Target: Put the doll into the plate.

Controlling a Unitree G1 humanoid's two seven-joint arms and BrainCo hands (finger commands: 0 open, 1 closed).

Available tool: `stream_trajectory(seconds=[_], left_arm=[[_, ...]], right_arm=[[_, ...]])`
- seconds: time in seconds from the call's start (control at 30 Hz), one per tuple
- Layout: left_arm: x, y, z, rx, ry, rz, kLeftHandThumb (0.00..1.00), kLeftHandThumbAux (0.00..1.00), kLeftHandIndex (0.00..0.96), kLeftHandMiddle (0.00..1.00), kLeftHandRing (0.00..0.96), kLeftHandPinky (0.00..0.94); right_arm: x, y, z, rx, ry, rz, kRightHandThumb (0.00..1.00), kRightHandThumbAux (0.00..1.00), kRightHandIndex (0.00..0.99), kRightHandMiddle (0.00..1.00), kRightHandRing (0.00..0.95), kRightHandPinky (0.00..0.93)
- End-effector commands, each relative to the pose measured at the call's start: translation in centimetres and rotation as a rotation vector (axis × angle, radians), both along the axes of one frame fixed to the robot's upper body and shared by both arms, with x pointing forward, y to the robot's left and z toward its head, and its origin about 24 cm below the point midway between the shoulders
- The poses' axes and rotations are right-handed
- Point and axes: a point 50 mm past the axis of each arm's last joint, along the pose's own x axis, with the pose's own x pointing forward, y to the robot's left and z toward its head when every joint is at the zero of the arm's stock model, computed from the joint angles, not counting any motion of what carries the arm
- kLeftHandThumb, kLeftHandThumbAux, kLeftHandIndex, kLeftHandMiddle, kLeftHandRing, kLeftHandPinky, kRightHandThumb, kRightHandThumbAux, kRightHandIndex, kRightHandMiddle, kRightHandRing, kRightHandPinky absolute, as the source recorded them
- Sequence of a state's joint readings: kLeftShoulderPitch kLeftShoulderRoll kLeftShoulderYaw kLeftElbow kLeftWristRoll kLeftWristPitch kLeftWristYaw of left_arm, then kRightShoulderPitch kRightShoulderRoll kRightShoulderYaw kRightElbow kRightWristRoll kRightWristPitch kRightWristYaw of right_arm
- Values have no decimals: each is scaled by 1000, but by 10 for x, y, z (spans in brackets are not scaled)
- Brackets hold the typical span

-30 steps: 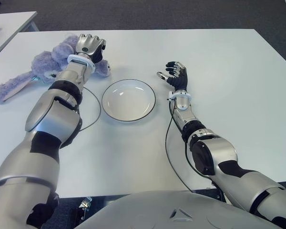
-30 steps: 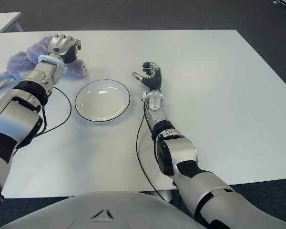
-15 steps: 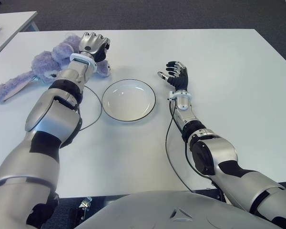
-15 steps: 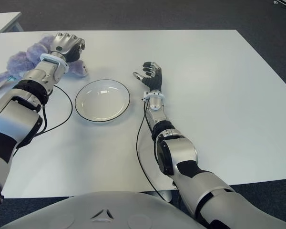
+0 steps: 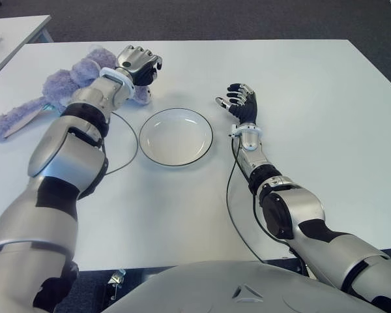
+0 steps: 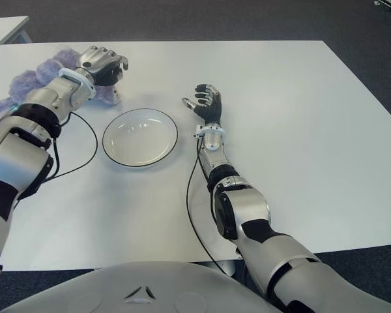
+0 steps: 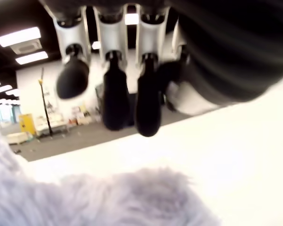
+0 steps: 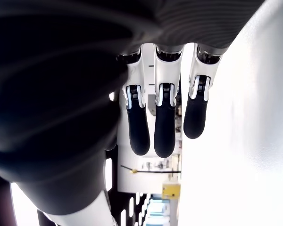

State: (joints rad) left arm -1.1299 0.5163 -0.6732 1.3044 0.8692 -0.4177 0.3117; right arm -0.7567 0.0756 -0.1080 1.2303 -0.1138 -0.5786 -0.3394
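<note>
While the left hand [image 5: 138, 64] hovers with loosely curled, empty fingers over the fluffy purple plush doll [image 5: 65, 85], the round white plate [image 5: 176, 137] lies near on the white bench [image 5: 313, 98], right hand [image 5: 240, 103] open beside it.

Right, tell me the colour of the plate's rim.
The round white plate has a thin black rim, clearest in the left eye view.
</note>
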Motion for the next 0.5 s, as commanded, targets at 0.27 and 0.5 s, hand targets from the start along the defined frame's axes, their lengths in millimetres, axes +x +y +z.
stream_trajectory(seconds=[0.27,0.5], left_arm=[[2,4,5,276,199,-11,380,238,0,146,155,58],[1,3,3,329,263,-16,279,239,0,0,0,0]], right_arm=[[-75,18,-98,66,402,29,123,960,326,348,354,320],[-74,16,-98,71,399,24,151,963,324,339,356,335]])
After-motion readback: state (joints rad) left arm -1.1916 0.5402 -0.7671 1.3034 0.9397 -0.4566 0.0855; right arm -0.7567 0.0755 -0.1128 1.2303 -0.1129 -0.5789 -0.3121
